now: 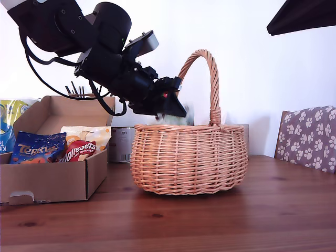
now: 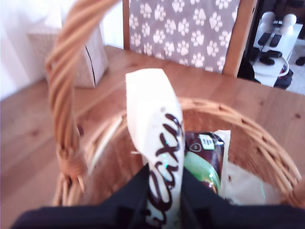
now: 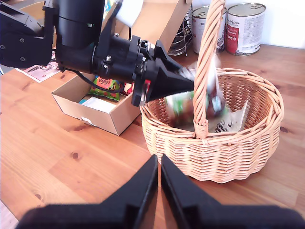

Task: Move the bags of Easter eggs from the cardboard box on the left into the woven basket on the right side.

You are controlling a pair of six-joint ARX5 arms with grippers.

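Note:
My first gripper (image 2: 164, 183) is shut on a white bag with dark script (image 2: 157, 143), held upright over the inside of the woven basket (image 1: 189, 157). In the exterior view this gripper (image 1: 176, 109) hangs just above the basket's rim, beside the arched handle (image 1: 212, 79). A pale green bag (image 2: 202, 171) lies in the basket below it. The cardboard box (image 1: 52, 181) at the exterior view's left holds a dark blue bag (image 1: 37, 148) and a cream-orange bag with a red logo (image 1: 84, 144). My second gripper (image 3: 158, 183) is shut on nothing, hovering above the table short of the basket (image 3: 214, 152).
A yellow and blue package (image 1: 9, 128) stands behind the box. A grey tin (image 1: 121, 144) sits between box and basket, and two tins (image 3: 245, 28) show behind the basket. A paw-print chair back (image 1: 310, 136) is at the exterior view's right. A dark arm part (image 1: 302, 16) crosses its top right.

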